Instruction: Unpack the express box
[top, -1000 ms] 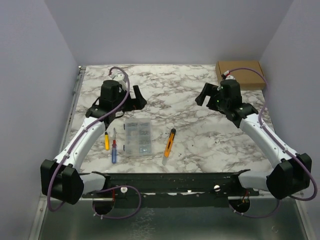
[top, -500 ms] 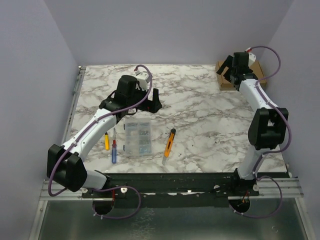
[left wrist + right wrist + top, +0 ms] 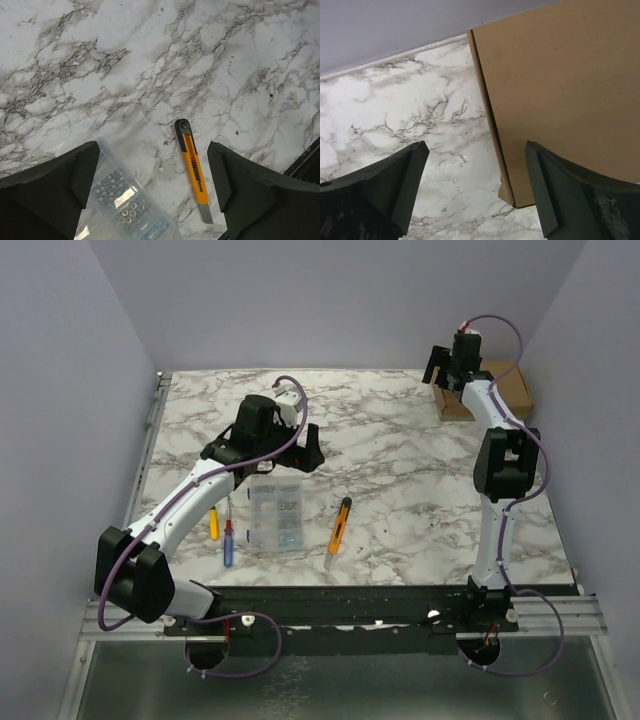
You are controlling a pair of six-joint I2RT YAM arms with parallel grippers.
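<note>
Hardware (image 3: 127, 214) fills clear case (image 3: 107, 161); express box (image 3: 560, 90) lies closed.

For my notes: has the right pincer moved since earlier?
Yes. The right pincer moved toward the back wall, reaching the left edge of the express box.

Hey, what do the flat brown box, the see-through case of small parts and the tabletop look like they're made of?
Flat brown box: plain cardboard, matte; its face is dull tan with a creased lower corner. See-through compartment case: likely clear plastic, slightly glossy; silvery small parts show through it. Tabletop: white with grey veins like marble, though it may be printed laminate.
</note>
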